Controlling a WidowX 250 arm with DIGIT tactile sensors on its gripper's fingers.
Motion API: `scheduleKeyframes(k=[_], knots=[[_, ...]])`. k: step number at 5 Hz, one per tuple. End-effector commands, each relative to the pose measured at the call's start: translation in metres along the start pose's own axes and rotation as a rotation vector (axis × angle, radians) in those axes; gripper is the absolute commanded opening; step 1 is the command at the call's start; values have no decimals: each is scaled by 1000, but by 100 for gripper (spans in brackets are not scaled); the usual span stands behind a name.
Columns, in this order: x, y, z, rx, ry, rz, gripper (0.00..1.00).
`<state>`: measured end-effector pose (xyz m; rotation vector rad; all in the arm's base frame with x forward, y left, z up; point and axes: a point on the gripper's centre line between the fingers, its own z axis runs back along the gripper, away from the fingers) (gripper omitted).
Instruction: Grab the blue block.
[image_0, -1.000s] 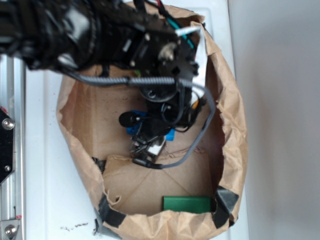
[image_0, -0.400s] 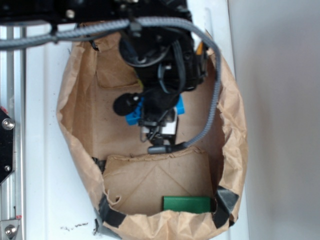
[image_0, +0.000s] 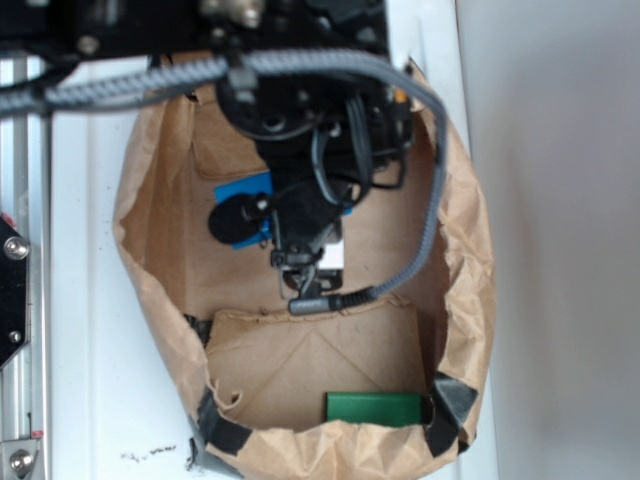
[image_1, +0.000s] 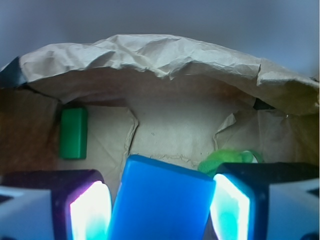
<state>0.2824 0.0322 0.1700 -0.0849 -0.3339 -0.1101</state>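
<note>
The blue block is a smooth bright-blue slab, slightly tilted, filling the space between my two lit pads in the wrist view. My gripper is shut on it, the right pad against its edge and the left pad close on the other side. From the exterior view my gripper hangs inside the paper bag, and parts of the blue block show beside the black fingers; the rest is hidden under the arm.
A dark green block lies at the bag's near end, also seen as the green block on the left. A grey cable loops along the bag's right wall. A green mesh scrap sits near the right finger.
The arm and gripper have moved toward the top of the exterior picture, and the blue block has travelled with them, away from the fold in the bag floor. The green block has not moved.
</note>
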Motion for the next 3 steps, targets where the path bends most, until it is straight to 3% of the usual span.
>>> scheduleKeyframes(k=[1,3], knots=[[17,-10,28,159,-31,-21,0],[9,-13,27,182,25,-44,0]])
